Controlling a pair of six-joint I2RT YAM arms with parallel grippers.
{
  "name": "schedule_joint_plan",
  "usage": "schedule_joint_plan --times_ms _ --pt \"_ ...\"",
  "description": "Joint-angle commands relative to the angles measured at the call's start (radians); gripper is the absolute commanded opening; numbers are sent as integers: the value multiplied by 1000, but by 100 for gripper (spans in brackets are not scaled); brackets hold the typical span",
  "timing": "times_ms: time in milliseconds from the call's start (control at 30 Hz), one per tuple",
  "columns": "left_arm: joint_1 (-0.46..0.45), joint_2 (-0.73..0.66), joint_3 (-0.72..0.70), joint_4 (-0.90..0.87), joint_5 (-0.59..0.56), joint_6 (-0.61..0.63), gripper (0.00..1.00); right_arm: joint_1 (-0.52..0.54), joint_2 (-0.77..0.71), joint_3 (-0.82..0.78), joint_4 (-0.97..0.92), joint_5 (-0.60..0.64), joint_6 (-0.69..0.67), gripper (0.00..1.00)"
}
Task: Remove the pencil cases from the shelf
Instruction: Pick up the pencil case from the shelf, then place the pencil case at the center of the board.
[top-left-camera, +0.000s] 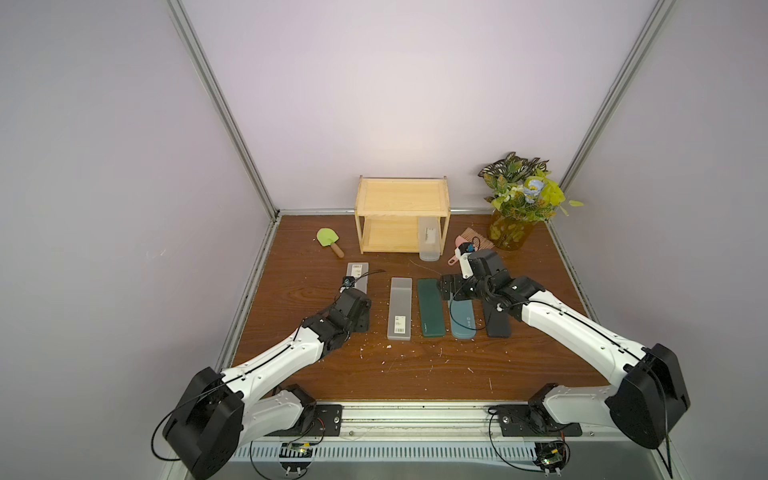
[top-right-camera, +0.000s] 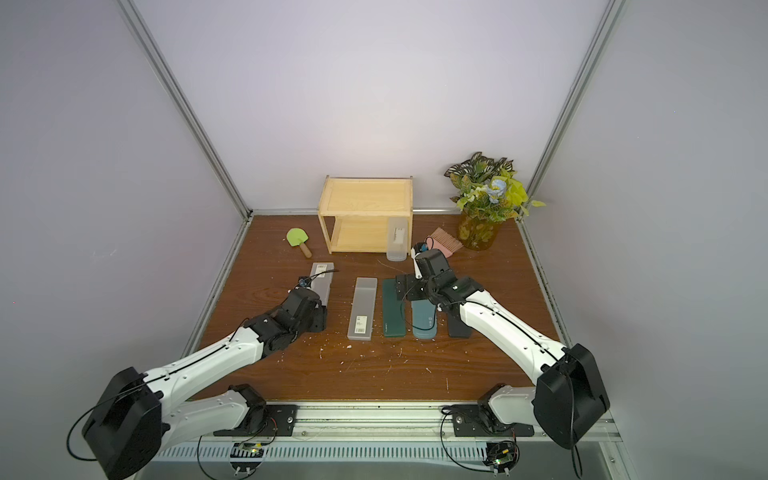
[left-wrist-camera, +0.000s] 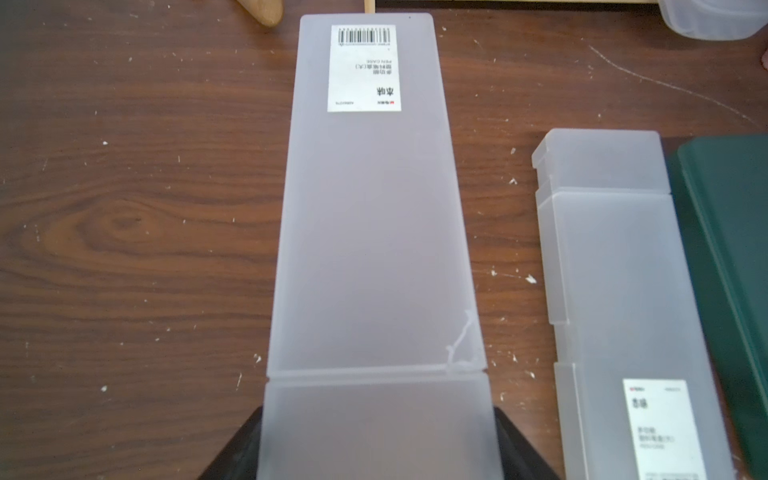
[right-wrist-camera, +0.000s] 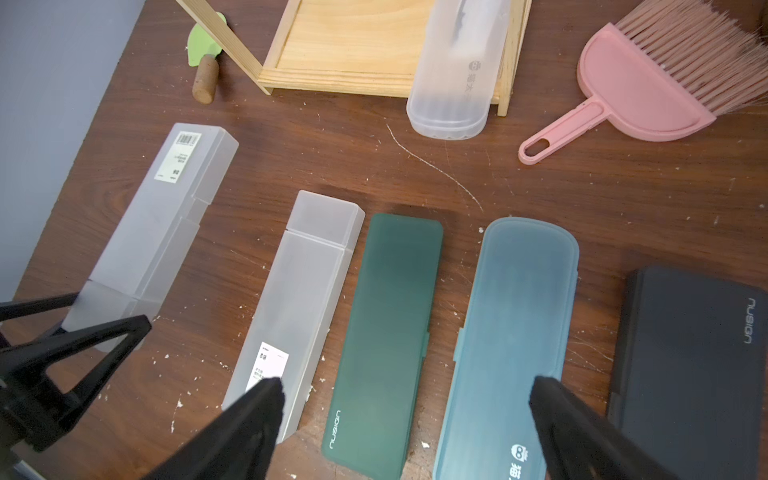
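The left arm (top-left-camera: 270, 365) and right arm (top-left-camera: 582, 328) are built of white shells, dotted with small screws, between black joint housings. Thin black cables are run along both and looped loose at the shoulders. The right gripper (right-wrist-camera: 407, 384) is fitted with black wedge-shaped fingers (right-wrist-camera: 249, 424).

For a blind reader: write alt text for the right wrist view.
Open right gripper hangs over the green case and teal case, in a row on the table with a black case and a frosted case. The left gripper clamps a second frosted case; a sixth case sticks out of the shelf beside a brush.
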Motion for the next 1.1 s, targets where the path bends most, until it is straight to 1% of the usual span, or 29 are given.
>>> schedule_joint_plan --times_ms 0,233,400,667,1067 --pt "-9 -41 -20 3 23 -12 63 3 -2 37 3 0 -10 99" --pt "-9 -11 -79 81 54 -21 63 6 1 26 10 -3 -2 99" --pt "-9 9 -130 173 40 -29 63 5 4 20 11 0 -4 99" --pt "-20 88 -134 259 84 -31 63 5 17 24 16 -3 -7 99" --pt "-25 121 -150 286 90 -46 64 6 14 9 22 -3 -4 99"
